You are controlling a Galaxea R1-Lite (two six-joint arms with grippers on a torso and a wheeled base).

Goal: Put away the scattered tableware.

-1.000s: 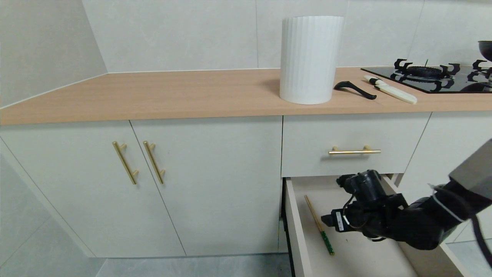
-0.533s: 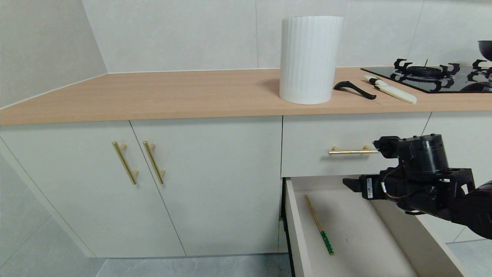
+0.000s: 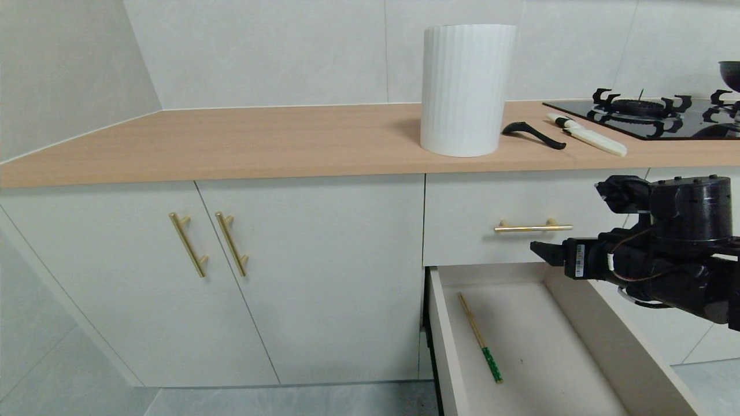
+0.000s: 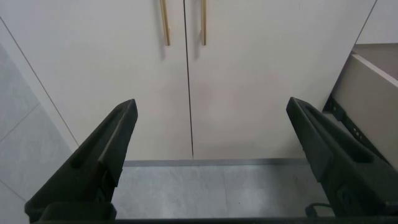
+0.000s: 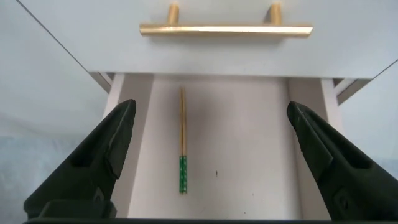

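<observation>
A wooden chopstick pair with green tips (image 3: 480, 338) lies inside the open lower drawer (image 3: 445, 346), near its left wall; it also appears as the chopsticks (image 5: 183, 142) in the right wrist view. My right gripper (image 3: 549, 254) hangs open and empty above the drawer's back right corner, just below the upper drawer's gold handle (image 3: 533, 228). On the counter lie a black-handled utensil (image 3: 533, 134) and a white knife (image 3: 587, 134). My left gripper (image 4: 210, 106) is open, holding nothing, low in front of the cabinet doors (image 4: 186, 74).
A tall white ribbed container (image 3: 465, 89) stands on the wooden counter (image 3: 260, 141) beside the utensils. A black gas hob (image 3: 647, 115) sits at the right end. The double doors carry two gold handles (image 3: 208, 242). The open drawer juts out into the floor space.
My right gripper has risen out of the drawer and moved right, to the height of the upper drawer handle. The chopsticks stay where they lay in the drawer.
</observation>
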